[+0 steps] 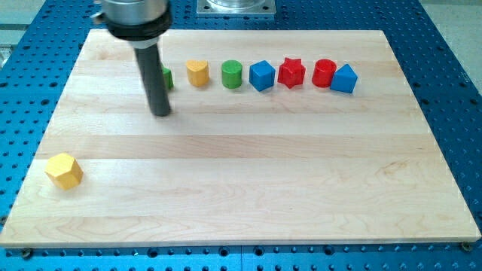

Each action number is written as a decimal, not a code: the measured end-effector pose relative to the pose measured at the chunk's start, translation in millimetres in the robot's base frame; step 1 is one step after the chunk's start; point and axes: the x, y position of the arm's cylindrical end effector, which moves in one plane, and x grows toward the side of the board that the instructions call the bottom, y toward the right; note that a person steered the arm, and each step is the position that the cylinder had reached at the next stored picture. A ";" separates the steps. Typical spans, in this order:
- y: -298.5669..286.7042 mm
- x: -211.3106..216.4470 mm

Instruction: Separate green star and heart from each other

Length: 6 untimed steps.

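My rod (154,71) covers most of a green block (167,77) near the surface's (241,188) top edge, left of the yellow heart (197,72); only a sliver shows at the rod's right side, so its shape cannot be made out. The rod's mount (135,15) is cut off by the view's top. A metal plate (236,6) beyond the surface's top edge is also cropped there. My tip (161,114) is in plain sight.
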 end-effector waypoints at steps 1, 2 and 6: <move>-6.4 -17.7; -4.6 -55.1; -3.1 191.1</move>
